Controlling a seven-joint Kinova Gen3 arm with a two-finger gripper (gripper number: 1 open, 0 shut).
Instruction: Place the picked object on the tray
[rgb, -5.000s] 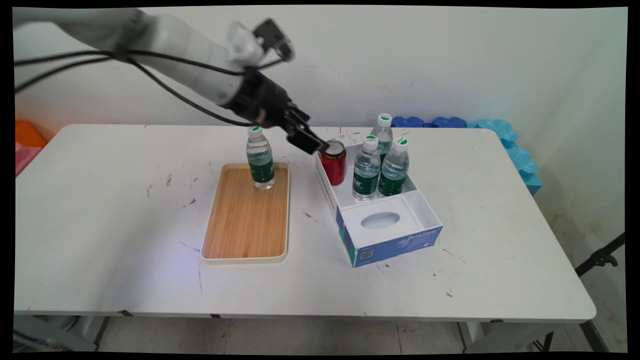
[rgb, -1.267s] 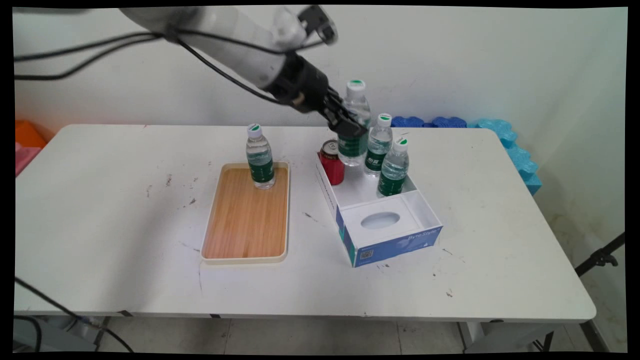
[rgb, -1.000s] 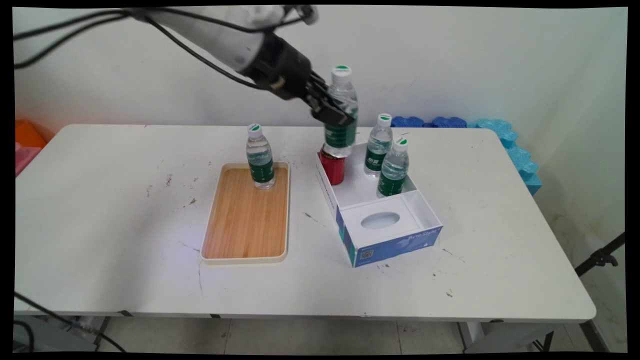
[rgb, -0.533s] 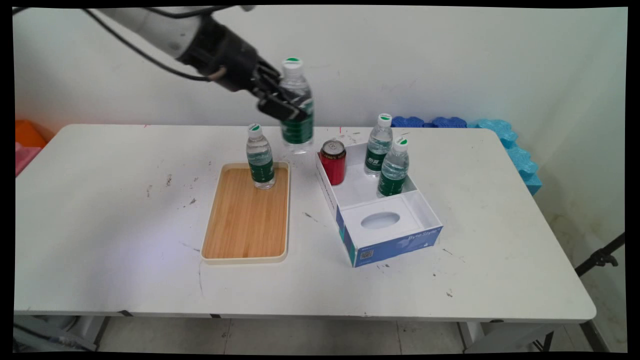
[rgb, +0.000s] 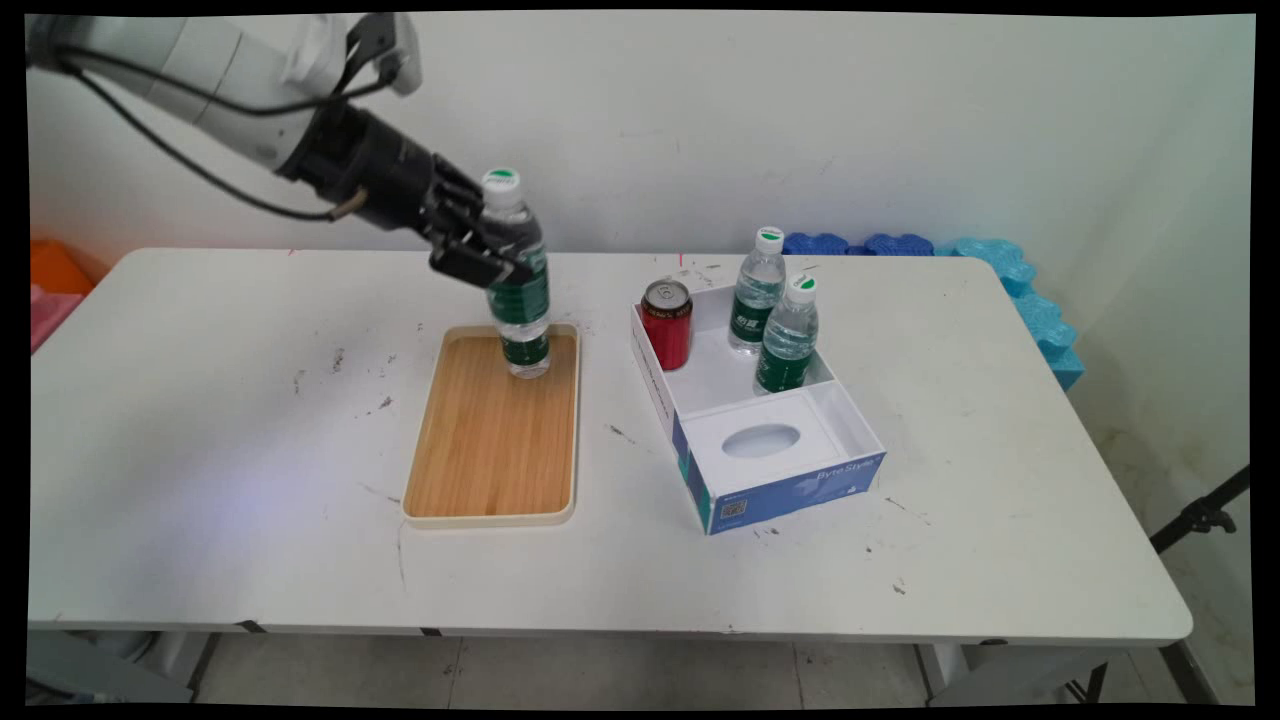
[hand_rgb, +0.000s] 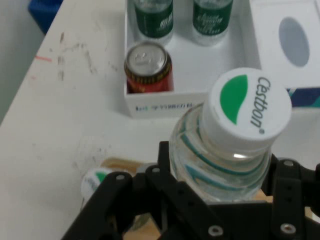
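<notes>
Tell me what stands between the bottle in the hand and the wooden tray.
The hand's held bottle hangs over the tray's far end, where a second bottle stands close below it; the hand view shows that cap just to one side. The tray's nearer part shows only wood.

The white table (rgb: 200, 420) carries a wooden tray (rgb: 493, 450) near its middle and, just to the right of it and apart, an open white-and-blue box (rgb: 770, 470). Dark scuff marks speckle the tabletop around both.
</notes>
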